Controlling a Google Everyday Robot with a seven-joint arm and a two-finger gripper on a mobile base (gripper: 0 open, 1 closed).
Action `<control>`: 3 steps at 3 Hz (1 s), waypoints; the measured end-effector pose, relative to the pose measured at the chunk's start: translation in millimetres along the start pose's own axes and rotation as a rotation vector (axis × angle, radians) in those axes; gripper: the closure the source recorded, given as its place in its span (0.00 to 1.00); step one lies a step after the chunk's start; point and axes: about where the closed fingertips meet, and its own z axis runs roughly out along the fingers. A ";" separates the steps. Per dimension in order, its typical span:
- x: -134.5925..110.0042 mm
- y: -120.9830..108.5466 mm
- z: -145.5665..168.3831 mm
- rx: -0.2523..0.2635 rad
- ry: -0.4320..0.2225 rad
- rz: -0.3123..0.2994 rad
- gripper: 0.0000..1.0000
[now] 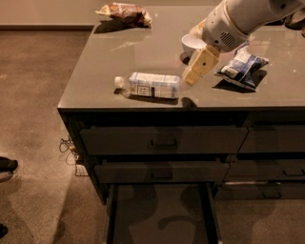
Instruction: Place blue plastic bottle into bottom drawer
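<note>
The blue plastic bottle (152, 86) lies on its side on the grey cabinet top (95, 71), near the front edge, white cap pointing left and labelled body to the right. The gripper (189, 78) slants down from the upper right on its white arm (238, 19), its cream tip just beside the bottle's base end; it is open and does not touch the bottle. Behind the arm sits a white bowl (190, 43), partly covered, so its inside is not readable. A blue-and-white snack bag (242, 66) lies to the right of the gripper, and a reddish-brown snack bag (125, 12) rests at the far left corner. Below, the bottom drawer (159, 214) stands pulled out, its flat dark floor showing with shadows across it. The two handled drawers (164, 140) above it are closed
</note>
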 end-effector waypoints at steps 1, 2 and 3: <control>6.8 -7.7 37.2 -0.053 0.007 0.031 0.00; 6.9 -18.8 75.9 -0.096 -0.001 0.055 0.00; 2.1 -24.9 102.3 -0.118 -0.005 0.070 0.00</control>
